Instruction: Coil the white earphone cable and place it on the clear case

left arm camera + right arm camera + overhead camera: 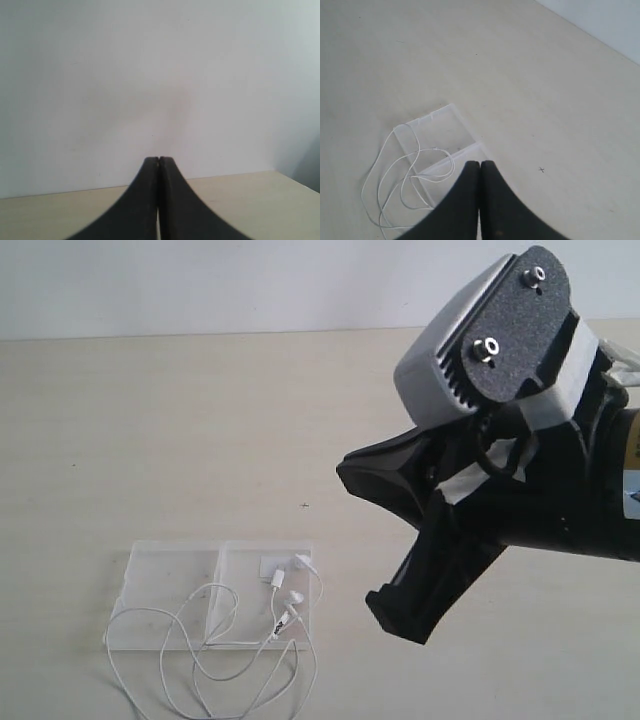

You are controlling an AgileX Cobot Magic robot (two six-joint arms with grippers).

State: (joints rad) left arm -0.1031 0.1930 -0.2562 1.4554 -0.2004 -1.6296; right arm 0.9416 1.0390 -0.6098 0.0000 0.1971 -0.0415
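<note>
The clear case [170, 585] lies open and flat on the table at the front left, with a small white label [272, 565] in its right half. The white earphone cable [235, 672] sprawls in loose loops over the case and the table in front of it, its earbuds [293, 598] resting on the right half. In the right wrist view my right gripper [480, 164] is shut and empty, hovering above the case [437, 125] and cable [382, 172]. My left gripper [159, 160] is shut on nothing, facing a white wall.
The right arm [520, 500] with its grey wrist camera fills the right of the exterior view, raised above the table. A small cross mark [305, 506] sits on the pale tabletop behind the case. The table's back edge meets a white wall.
</note>
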